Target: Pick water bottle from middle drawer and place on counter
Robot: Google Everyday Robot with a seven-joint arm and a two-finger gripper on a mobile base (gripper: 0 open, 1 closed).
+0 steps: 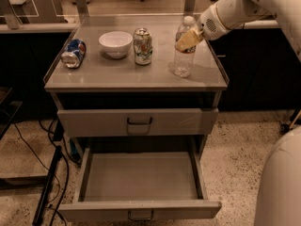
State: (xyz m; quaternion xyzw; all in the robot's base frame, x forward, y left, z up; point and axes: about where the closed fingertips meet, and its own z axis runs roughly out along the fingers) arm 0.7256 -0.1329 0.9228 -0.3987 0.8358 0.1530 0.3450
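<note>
On the far left of the counter (94,76) a crushed blue can (73,53) lies on its side, with a white bowl (115,43) to its right and a green-and-white can (142,46) standing upright just beside the bowl. Below and nearer, about level with that can, the upper drawer (94,122) is closed. The middle drawer (141,175) under it is pulled fully out, its tray showing nothing inside. Further right, the water bottle (183,62) stands upright near the counter's right rim, well apart from the can, and its base looks to be resting on the surface. The gripper (181,43) reaches in from the right on the white arm and sits at the bottle's shoulder, just under the white cap (189,20). Its jaws look pinched on the bottle, with one pale finger (190,36) laid across the near side and the other hidden behind. I judge the pick from the drawer done and the placing step nearly complete, with only the release left. The next move calls for spreading the jaws without nudging the tall, light bottle, then drawing the gripper straight back to the right and upward. That way neither finger drags the neck and tips the bottle toward the rim.
</note>
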